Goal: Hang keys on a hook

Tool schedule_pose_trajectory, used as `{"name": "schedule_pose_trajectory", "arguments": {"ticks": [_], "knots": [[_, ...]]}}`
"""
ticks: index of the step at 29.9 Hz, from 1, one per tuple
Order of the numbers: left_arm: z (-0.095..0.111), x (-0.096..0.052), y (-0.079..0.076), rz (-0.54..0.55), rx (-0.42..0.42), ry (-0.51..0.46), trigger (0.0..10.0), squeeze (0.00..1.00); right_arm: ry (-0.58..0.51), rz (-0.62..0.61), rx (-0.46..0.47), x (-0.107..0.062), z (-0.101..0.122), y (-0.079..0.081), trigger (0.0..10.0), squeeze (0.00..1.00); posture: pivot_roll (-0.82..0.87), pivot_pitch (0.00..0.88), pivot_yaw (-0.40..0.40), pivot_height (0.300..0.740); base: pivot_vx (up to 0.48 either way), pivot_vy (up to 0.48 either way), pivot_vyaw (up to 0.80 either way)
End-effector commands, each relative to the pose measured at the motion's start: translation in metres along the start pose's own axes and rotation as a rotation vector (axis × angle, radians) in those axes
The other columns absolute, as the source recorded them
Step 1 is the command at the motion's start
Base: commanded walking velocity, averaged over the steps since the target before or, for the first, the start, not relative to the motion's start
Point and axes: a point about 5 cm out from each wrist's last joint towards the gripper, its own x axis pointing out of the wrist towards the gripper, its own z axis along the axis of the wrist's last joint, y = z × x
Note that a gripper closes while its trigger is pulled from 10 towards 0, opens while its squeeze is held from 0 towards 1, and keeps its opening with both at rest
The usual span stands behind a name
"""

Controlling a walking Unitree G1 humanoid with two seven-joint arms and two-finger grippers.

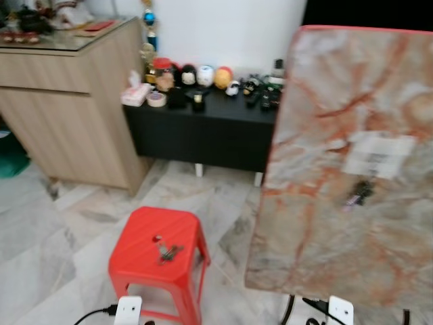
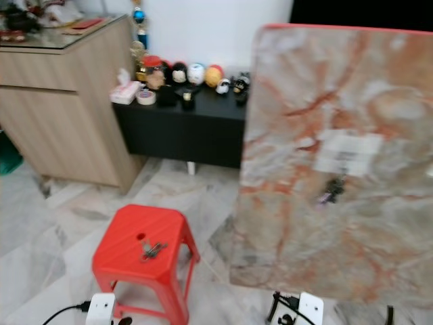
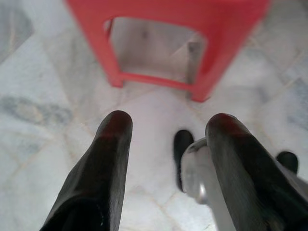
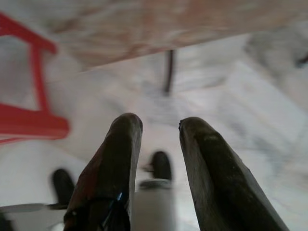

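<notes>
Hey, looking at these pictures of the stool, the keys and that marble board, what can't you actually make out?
- Keys on the red stool: too small and blurred in the eye views to count.
- Dark thing on the marble board: hook or keys, too blurred to tell.
- White label: print unreadable.
- Board's stand: cut off by the bottom edge.
- Left end effector and right end effector: fingers apart, empty.
</notes>
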Motion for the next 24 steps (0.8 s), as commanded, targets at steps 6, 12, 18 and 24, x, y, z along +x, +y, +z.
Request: {"name": "schedule_pose_trajectory", "arguments": {"ticks": [6,12,18,24], "knots": [[0.0028,0.0009,0.0009,0.002,-0.010,-0.005,10.0,0.00,0.010,0.012,-0.008,0.0005,0.0005,0.0034,10.0,0.00,0.02,0.000,-0.030,0.740,0.000,0.480,0.00],[0.0033,0.0011,0.0001,0.002,-0.012,-0.004,10.0,0.00,0.007,0.007,-0.022,0.0007,0.0020,0.0019,10.0,0.00,0.02,0.000,-0.032,0.740,0.000,0.480,0.00],[0.0025,0.0010,0.0002,0.004,-0.012,-0.001,10.0,0.00,0.008,0.008,-0.024,0.0007,0.0023,0.0015,10.0,0.00,0.02,0.000,-0.033,0.740,0.000,0.480,0.00],[0.0006,0.0005,0.0003,0.006,-0.014,0.007,10.0,0.00,0.008,0.009,-0.029,0.0008,0.0028,0.0013,10.0,0.00,0.02,0.000,-0.033,0.740,0.000,0.480,0.00]]}}
